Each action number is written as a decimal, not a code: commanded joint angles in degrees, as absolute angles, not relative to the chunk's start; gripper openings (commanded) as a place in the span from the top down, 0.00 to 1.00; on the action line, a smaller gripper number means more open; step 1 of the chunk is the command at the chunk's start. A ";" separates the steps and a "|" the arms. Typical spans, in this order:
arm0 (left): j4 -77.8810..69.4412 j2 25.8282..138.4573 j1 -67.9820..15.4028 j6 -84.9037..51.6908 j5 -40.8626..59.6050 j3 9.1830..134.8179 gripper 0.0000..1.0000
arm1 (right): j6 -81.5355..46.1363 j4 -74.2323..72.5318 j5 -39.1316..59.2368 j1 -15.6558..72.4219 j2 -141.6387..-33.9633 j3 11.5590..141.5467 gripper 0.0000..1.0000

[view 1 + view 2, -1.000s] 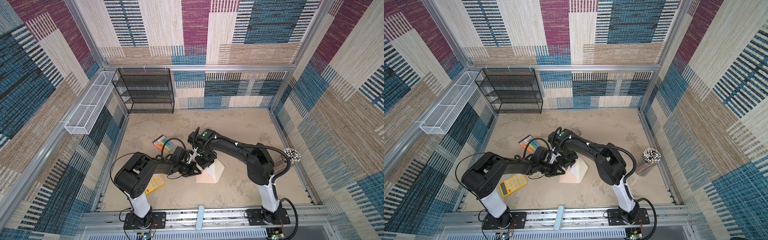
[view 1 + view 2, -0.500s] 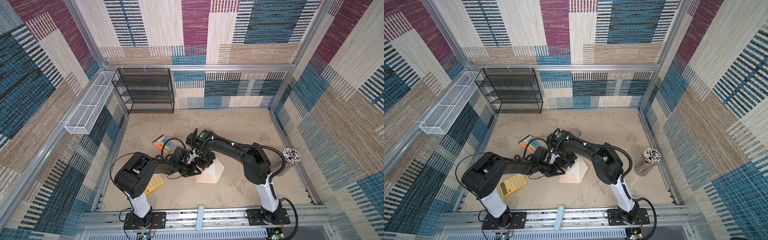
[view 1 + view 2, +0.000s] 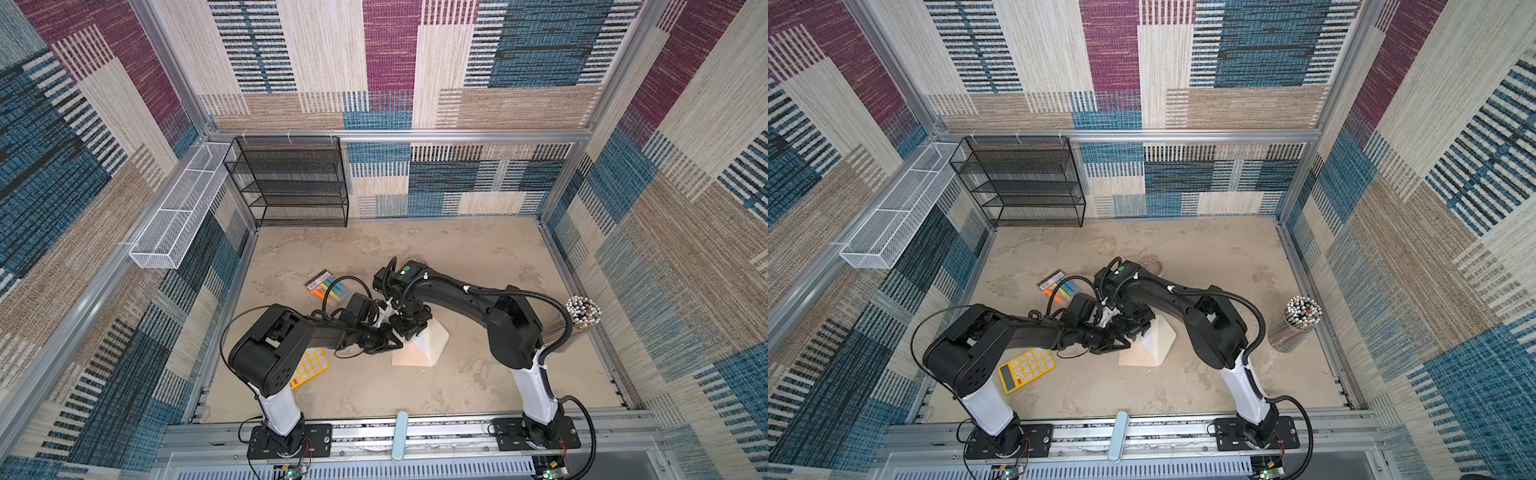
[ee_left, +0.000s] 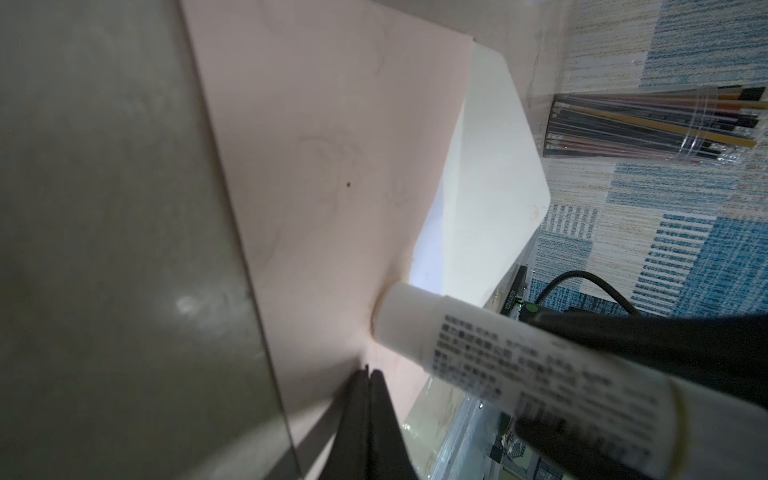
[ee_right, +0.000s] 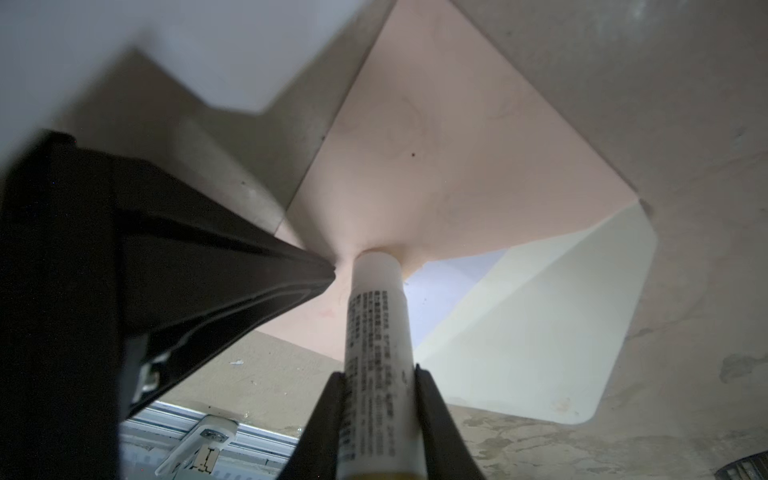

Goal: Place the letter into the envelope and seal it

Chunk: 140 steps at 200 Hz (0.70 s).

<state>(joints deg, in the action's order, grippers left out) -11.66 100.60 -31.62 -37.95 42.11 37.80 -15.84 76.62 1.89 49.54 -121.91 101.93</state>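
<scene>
The peach envelope (image 3: 409, 357) (image 3: 1136, 357) lies on the table with its cream flap (image 3: 434, 340) (image 5: 540, 332) folded open. Inside the mouth a strip of the white letter (image 5: 453, 282) (image 4: 428, 249) shows. My right gripper (image 3: 409, 328) (image 5: 378, 374) is shut on a white glue stick (image 5: 378, 316) (image 4: 457, 340), whose tip presses on the envelope (image 5: 436, 166) at the mouth's edge. My left gripper (image 3: 397, 343) (image 4: 368, 374) is shut, and its tips rest on the envelope (image 4: 324, 166) right beside the stick's tip.
A yellow calculator (image 3: 1025, 370) lies under the left arm. A highlighter pack (image 3: 328, 286) sits behind the grippers. A clear cup of pencils (image 3: 582, 311) stands at the right wall. A black mesh shelf (image 3: 291, 183) and a white wire basket (image 3: 178, 216) are at the back left.
The right arm's wrist has shifted slightly over the envelope. The left arm and the envelope have not visibly moved.
</scene>
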 commanded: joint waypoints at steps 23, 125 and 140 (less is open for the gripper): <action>-4.58 101.18 -31.55 -37.19 37.35 37.35 1.00 | -17.36 76.82 -7.04 49.24 -122.24 101.01 1.00; -3.47 101.35 -31.49 -37.11 37.75 38.55 1.00 | -15.34 76.55 2.72 48.79 -112.06 108.75 1.00; -3.00 101.68 -31.55 -37.08 37.87 39.08 1.00 | -14.99 76.22 4.42 48.16 -109.04 108.56 1.00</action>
